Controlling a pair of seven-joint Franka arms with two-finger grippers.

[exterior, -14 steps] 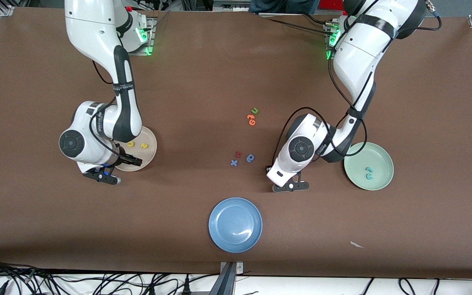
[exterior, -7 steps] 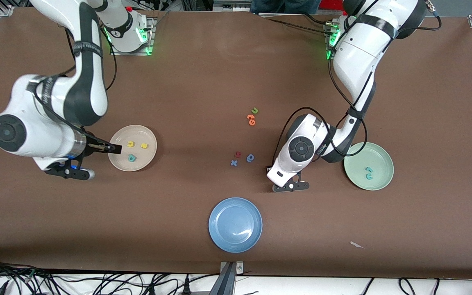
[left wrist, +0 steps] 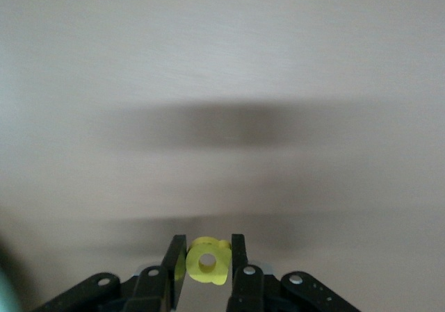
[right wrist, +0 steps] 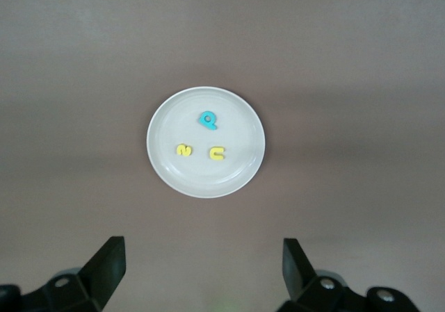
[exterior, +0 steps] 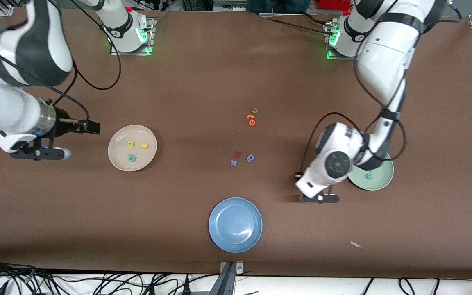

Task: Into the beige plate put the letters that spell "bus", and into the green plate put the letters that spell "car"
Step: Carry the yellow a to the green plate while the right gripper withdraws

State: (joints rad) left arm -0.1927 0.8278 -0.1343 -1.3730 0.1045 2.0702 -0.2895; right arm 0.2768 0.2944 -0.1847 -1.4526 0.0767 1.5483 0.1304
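- I've got the left gripper (left wrist: 208, 265) clamped on a yellow "a" (left wrist: 206, 262), pinched between both fingers; in the front view the left arm's wrist overlaps the green plate (exterior: 383, 179), covering much of it.
- In that green plate I can make out a teal "c" (exterior: 368, 176); the teal "r" I can't find, likely under the wrist.
- Risk as I judge it: the "a" is tiny, so releasing off-centre could bounce it over the rim onto the table.
- Right gripper (right wrist: 201, 260) hangs with fingers spread wide and empty, above the table on the right arm's side of the beige plate (exterior: 116, 159).
- Beige plate holds the teal "b" (exterior: 131, 158), yellow "u" (exterior: 130, 144) and yellow "s" (exterior: 144, 145), so "bus" looks done.
- Left wrist view shows only blurred surface under the "a"; I can't confirm it's over the green plate.
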